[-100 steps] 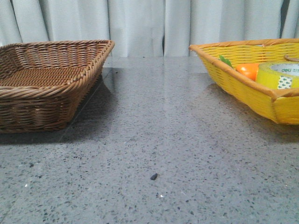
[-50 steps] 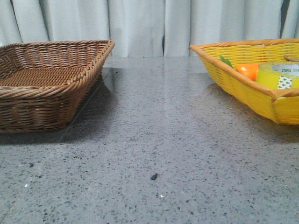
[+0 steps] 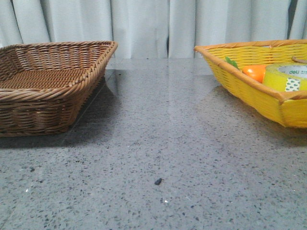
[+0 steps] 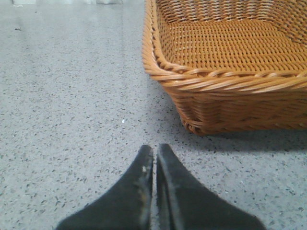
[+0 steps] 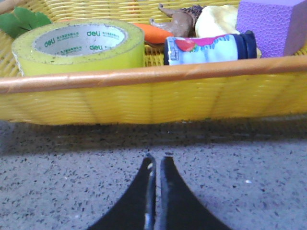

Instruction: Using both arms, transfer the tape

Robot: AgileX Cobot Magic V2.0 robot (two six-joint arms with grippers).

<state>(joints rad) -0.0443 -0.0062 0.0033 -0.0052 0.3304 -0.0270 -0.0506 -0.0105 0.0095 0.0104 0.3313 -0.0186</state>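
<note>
Pale curtains are hanging behind a grey speckled desk (image 3: 158, 143) in the front view, with a brown wicker basket (image 3: 50, 86) sitting at the left and a yellow basket (image 3: 254, 91) at the right, a broad bare stretch lying between them. The tape (image 3: 288, 76) is lying flat inside the yellow basket, just beside an orange carrot toy (image 3: 254, 73); neither arm is showing here. The spacing suggests a handover: one basket is likely serving as source, the other as destination, each on one arm's side.

In the left wrist view, the left hand (image 4: 154, 155) is hovering low over the desk with its two dark fingers pressed together, holding nothing, pointing just beside the brown basket's near corner, probably waiting to receive.

In the right wrist view, the right hand (image 5: 156, 165) is likewise closed and empty, sitting outside the yellow basket's rim and facing it. The tape is resting core-up behind that rim, near a small printed bottle (image 5: 208, 48), a purple block (image 5: 271, 24) and the carrot toy. The hand would need to open and clear the rim first.
</note>
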